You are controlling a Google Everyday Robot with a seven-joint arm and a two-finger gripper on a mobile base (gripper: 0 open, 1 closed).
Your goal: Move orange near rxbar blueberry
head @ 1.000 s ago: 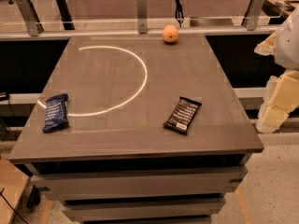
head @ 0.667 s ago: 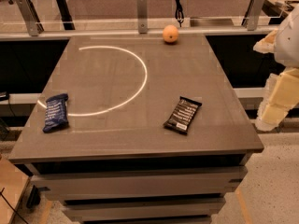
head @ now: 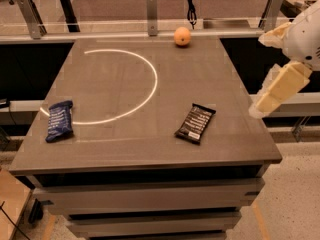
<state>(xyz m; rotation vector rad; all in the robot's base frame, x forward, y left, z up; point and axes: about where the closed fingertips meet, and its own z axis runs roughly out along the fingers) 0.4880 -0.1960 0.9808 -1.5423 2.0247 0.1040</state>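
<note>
**Orange at the far edge, blue bar at the near left**

The orange (head: 182, 36) is a small, smooth, round fruit. It sits on the counter (head: 125, 149) at its far edge, a little right of centre, just in front of the metal rail (head: 100, 35) that runs behind the counter. The rxbar blueberry (head: 59, 120) is a flat dark-blue wrapper with pale lettering. It lies near the front left corner, its long side running roughly front to back, well apart from the orange.

A bright white arc (head: 150, 84) curves across the counter top between the two, and its near end reaches the blue bar. A black-wrapped bar (head: 195, 123) lies at an angle right of centre, towards the front, apart from both task things.

The end effector (head: 276, 86) hangs off the counter's right side, above the floor and beside the edge, touching nothing, its cream parts angled down and to the left. It is wide open.
</note>
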